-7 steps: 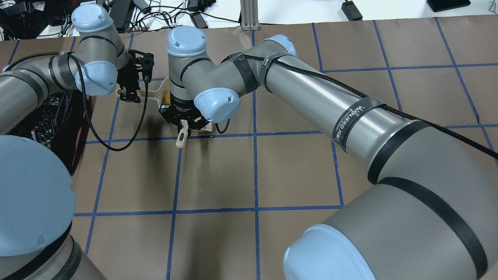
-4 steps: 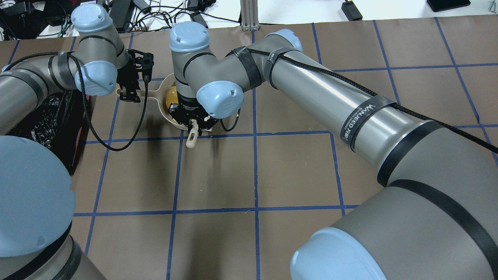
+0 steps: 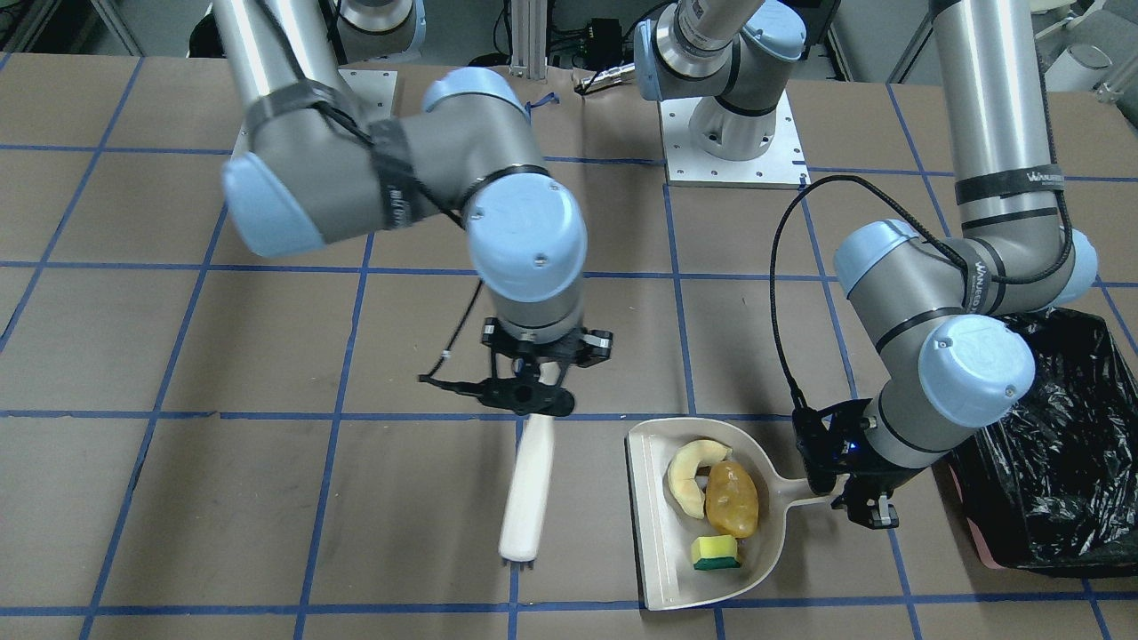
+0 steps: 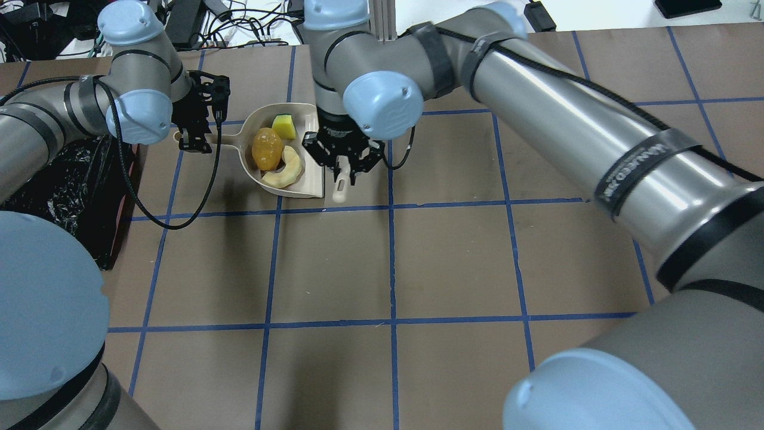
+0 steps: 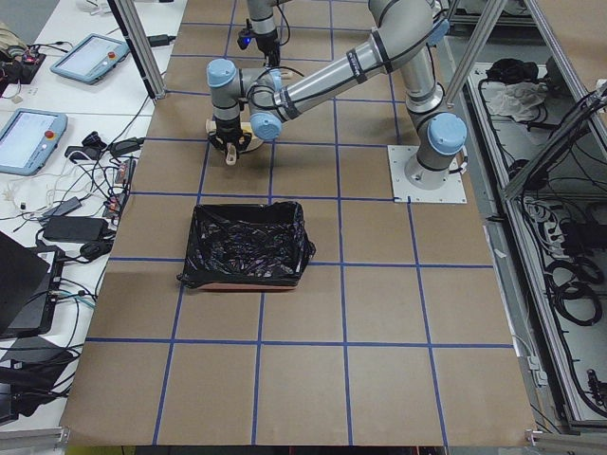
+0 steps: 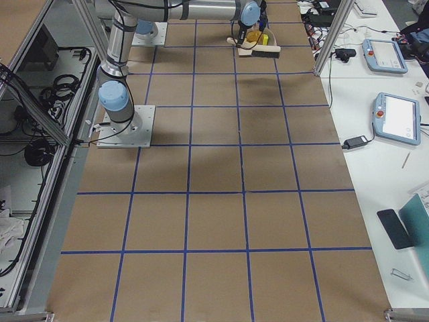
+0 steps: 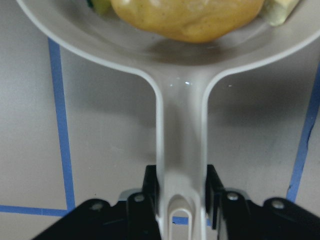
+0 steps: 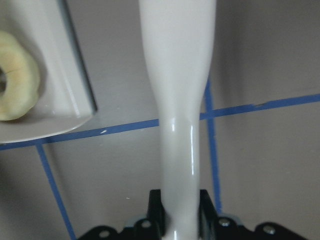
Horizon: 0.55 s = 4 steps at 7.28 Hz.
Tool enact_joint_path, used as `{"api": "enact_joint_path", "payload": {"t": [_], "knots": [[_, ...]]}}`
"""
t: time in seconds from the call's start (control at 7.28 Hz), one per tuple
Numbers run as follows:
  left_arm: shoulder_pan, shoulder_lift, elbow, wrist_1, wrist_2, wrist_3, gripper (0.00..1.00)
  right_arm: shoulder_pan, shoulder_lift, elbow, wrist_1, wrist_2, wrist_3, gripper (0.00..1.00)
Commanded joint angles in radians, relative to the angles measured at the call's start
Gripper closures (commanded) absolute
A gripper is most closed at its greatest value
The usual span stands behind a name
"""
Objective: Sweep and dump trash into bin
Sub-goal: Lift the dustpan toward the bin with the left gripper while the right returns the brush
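Observation:
The cream dustpan [image 3: 656, 542] lies on the table and holds all three trash pieces. These are the pale fruit slice [image 3: 686, 471], the golden-brown lump [image 3: 732, 500] and the yellow-and-green sponge [image 3: 715, 552]. They also show in the overhead view: slice [image 4: 286, 170], lump [image 4: 267, 148], sponge [image 4: 284, 126]. My left gripper [image 4: 194, 140] is shut on the dustpan handle [image 7: 180, 150]. My right gripper [image 4: 343, 161] is shut on a white brush handle [image 8: 177, 100]. It holds the brush [image 3: 526, 489] just beside the pan's open edge. The black-lined bin [image 3: 1058, 480] stands right beside my left gripper.
The table is brown paper with a grid of blue tape lines [image 4: 391, 263]. The bin [image 4: 71, 179] sits at the picture's left edge in the overhead view. Cables and power bricks [image 4: 239, 24] lie beyond the far edge. The arm bases [image 3: 733, 133] stand at the robot's side.
My right arm has swung the brush off the dustpan, to the right and farther away in the overhead view, uncovering the three pieces in the pan. My left gripper still holds the handle.

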Motion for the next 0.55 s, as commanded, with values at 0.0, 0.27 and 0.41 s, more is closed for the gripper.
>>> {"api": "enact_joint_path", "payload": {"t": [0.0,0.27,0.41], "knots": [[0.038,0.012,0.001,-0.008,-0.071,-0.001,0.81,-0.210,-0.110,0.107,0.017,-0.105,-0.265,1.00],[0.083,0.036,0.013,-0.056,-0.086,0.013,0.81,-0.339,-0.152,0.161,0.024,-0.147,-0.403,1.00],[0.114,0.047,0.050,-0.118,-0.100,0.022,0.81,-0.396,-0.157,0.186,0.018,-0.149,-0.463,1.00]]}}
